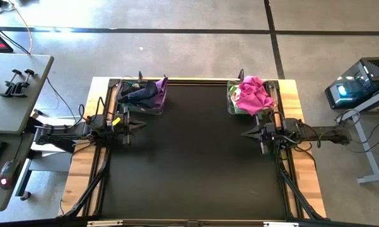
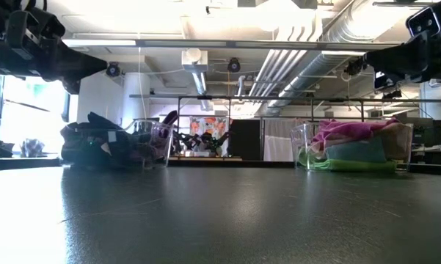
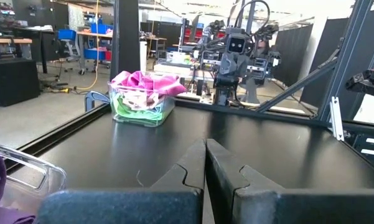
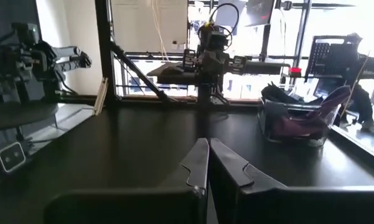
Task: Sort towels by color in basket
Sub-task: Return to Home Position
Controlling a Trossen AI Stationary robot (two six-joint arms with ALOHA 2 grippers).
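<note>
Since no towel lies loose on the desk [image 1: 195,170], we judge the sorting done and the step in hand to be the arms' homing. Both arms are raised along the desk's left and right edges, tips pointing inward. The left tool [image 3: 205,143] is pressed together and carries nothing; the right tool [image 4: 208,142] is likewise pressed together and bare.

The dark towels [image 1: 142,93], navy, black and purple, fill the left bin [image 1: 121,108] at the far left corner. The pink towel [image 1: 253,93] tops the right bin [image 1: 231,106] at the far right.

The next move, as we read it, asks only that each arm settle level and clear of the bins, with no grasp.

From above, the pink heap hides most of what lies beneath. The left wrist view and the low view show green towels [image 3: 137,113] layered under it through the clear wall. The right wrist view shows purple cloth draped over the left bin's rim, which the low view gives mostly as a dark mass.
</note>
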